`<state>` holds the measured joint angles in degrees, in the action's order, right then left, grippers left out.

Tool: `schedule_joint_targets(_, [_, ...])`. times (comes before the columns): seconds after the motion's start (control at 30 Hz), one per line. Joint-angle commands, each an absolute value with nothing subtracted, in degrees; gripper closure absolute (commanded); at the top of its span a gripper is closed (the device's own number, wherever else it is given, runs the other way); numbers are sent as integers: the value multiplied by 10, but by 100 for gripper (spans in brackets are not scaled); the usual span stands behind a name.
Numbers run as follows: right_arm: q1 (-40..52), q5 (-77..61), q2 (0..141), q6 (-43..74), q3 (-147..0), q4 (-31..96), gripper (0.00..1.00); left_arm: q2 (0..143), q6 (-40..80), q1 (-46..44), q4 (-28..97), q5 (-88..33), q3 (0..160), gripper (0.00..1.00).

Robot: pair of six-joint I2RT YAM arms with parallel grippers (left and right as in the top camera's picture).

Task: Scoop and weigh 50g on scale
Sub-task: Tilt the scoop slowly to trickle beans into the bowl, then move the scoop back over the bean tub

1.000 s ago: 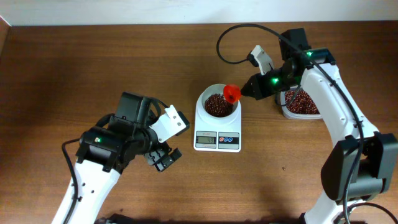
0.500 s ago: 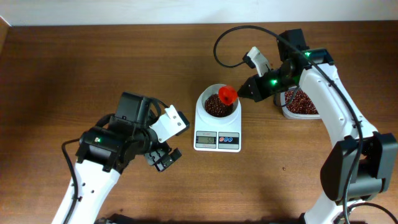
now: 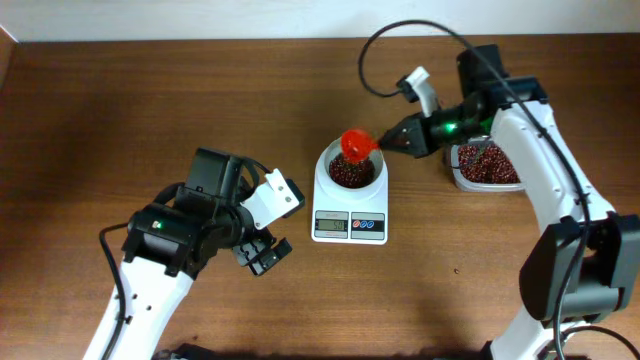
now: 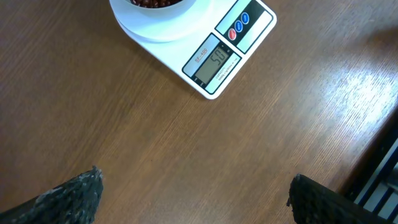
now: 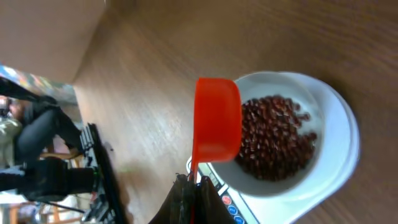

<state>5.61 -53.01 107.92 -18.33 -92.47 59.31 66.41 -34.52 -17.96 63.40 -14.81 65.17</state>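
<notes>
Apparently scale [image 4: 186,45] display [image 4: 215,60] reads 50; beans [image 5: 273,143] in bowl [image 5: 315,99].

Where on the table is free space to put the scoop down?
Widest bare wood: the far left of the table, beyond the left arm. Another patch lies in front of the scale, between the left gripper and the right arm's base. Crowded: between scale and tub, where the right gripper holds the scoop.

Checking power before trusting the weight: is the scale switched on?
On. In the left wrist view, the scale has dark digits lit on its grey display.
</notes>
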Motion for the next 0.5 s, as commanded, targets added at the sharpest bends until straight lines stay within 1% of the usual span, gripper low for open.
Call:
schedule_joint_targets(0.0, [-16, -514, 1053, -187, -930, 627, 96, 659, -352, -177, 633, -156, 659, 1])
schedule_joint_targets(0.1, [-133, -404, 1008, -199, -930, 674, 96, 659, -352, -177, 633, -156, 659, 1])
schedule_joint_targets(0.13, [-167, -347, 985, -199, -930, 684, 96, 659, -352, -177, 633, -156, 659, 1])
schedule_joint_targets(0.17, [-182, -271, 969, -193, -930, 696, 96, 659, -352, -177, 633, -156, 659, 1])
schedule_joint_targets(0.2, [-183, -161, 956, -165, -930, 705, 96, 659, -352, -177, 633, -156, 659, 1])
schedule_joint_targets(0.23, [-177, -102, 952, -150, -930, 710, 96, 659, -352, -177, 633, -156, 659, 1])
schedule_joint_targets(0.33, [-142, -7, 952, -129, -930, 710, 96, 659, -352, -177, 633, -156, 659, 1])
schedule_joint_targets(0.47, [-66, 127, 959, -116, -929, 697, 96, 659, -352, -177, 633, -156, 659, 1])
